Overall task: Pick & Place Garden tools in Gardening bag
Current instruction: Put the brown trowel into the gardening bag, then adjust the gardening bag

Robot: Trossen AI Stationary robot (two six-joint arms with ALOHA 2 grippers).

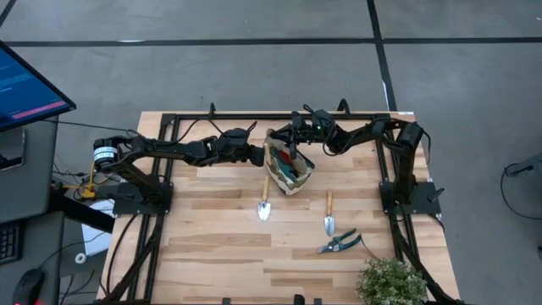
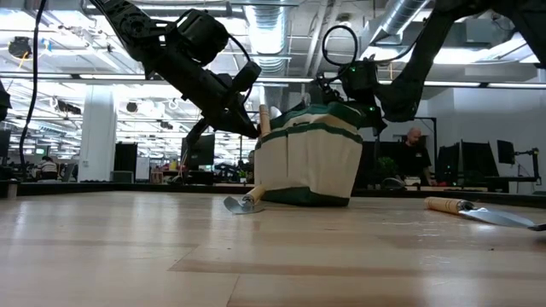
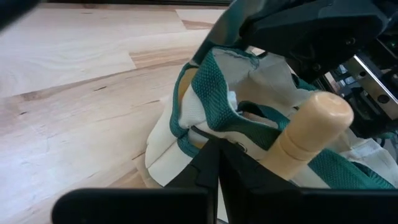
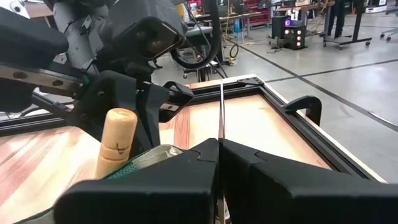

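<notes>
We saw the bag (image 1: 290, 172) near the worktop's (image 1: 212, 246) far edge. The left claw (image 1: 259, 156) and right claw (image 1: 292, 138), both shut tight, the right one gripping a thin metal blade, met at its rim. Two trowels (image 1: 264, 199) and shears (image 1: 338, 244) lay nearer the front edge.

Grey concrete floor (image 1: 254, 68) crossed by dark lines surrounds the pale wooden desk (image 1: 212, 246); a blue-lit monitor (image 1: 25, 85) stands at ten o'clock.

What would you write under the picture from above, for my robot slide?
Both grippers, left gripper and right gripper, shut at the gardening bag; two trowels and shears wait.
</notes>
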